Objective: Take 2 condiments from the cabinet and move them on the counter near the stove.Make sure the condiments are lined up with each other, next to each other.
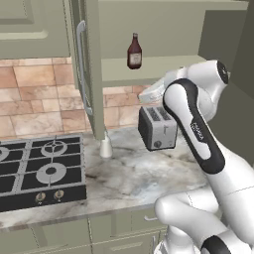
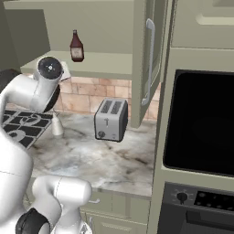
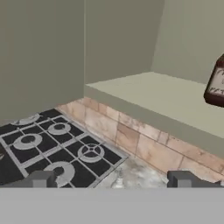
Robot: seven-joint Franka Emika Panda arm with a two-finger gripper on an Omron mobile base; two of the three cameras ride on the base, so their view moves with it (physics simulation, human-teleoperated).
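The dark red-brown condiment bottle [image 1: 134,51] with a black cap stands upright on the floor of the open olive-green cabinet [image 1: 149,64]. It also shows in the right base view [image 2: 76,46] and at the right edge of the hand view [image 3: 216,85]. The white condiment bottle [image 1: 105,147] [image 2: 56,125] stands on the marble counter [image 1: 144,173], just right of the black stove [image 1: 39,171]. My gripper [image 3: 113,179] is open and empty. It hovers in front of and below the cabinet floor, left of the dark bottle and apart from it.
A silver two-slot toaster [image 1: 157,127] [image 2: 111,119] sits on the counter at the back. The open cabinet door with its curved handle [image 1: 82,69] juts out above the white bottle. A tall oven unit [image 2: 201,123] bounds the counter on the right.
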